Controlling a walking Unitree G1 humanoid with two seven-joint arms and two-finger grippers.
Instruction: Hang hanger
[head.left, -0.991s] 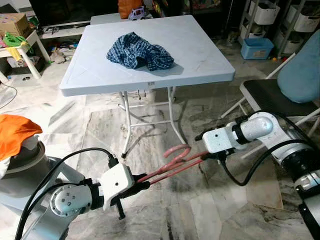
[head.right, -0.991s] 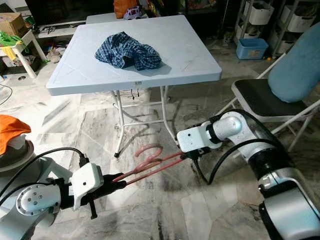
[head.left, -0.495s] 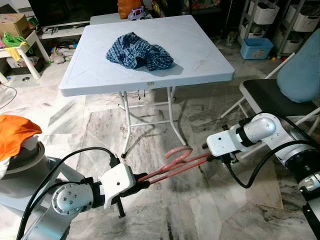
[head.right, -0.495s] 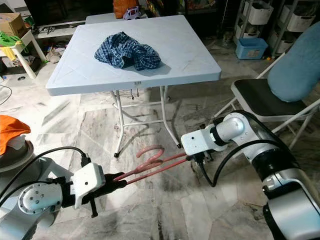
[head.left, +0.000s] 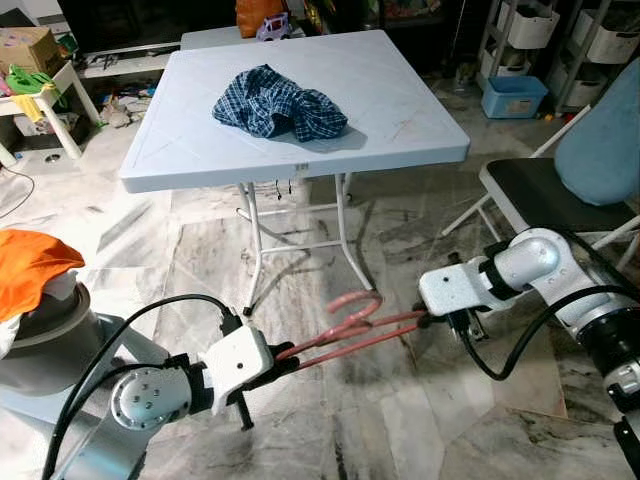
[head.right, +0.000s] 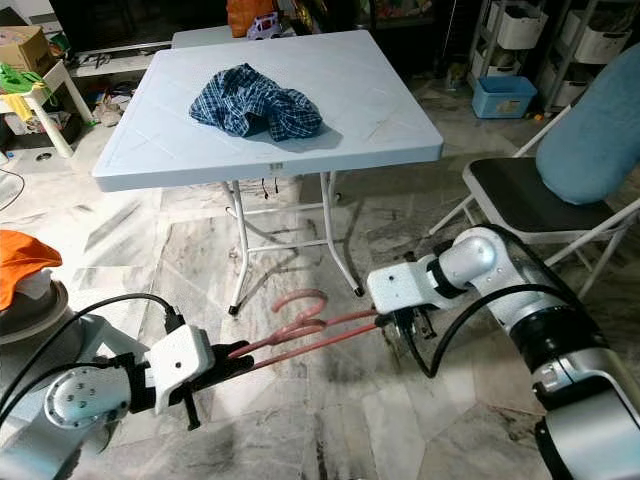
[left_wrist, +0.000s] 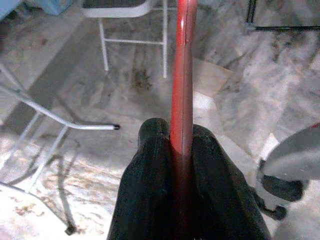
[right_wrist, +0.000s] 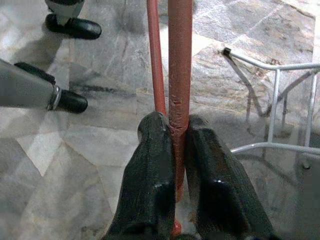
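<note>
Marble floor lies below a red hanger (head.left: 345, 328), pinched by left gripper (head.left: 283, 364) and right gripper (head.left: 424, 318) fingers.

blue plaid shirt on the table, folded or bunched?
Bunched: the blue plaid shirt lies in a crumpled heap on the white square table.

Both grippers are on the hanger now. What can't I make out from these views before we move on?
- Somewhere to hang the red hanger: no rail or hook to be made out.
- Hanger ends, eye views: covered by the left gripper and right gripper.
- Checked cloth on the white table: bunched up, so what garment it is stays unclear.
</note>
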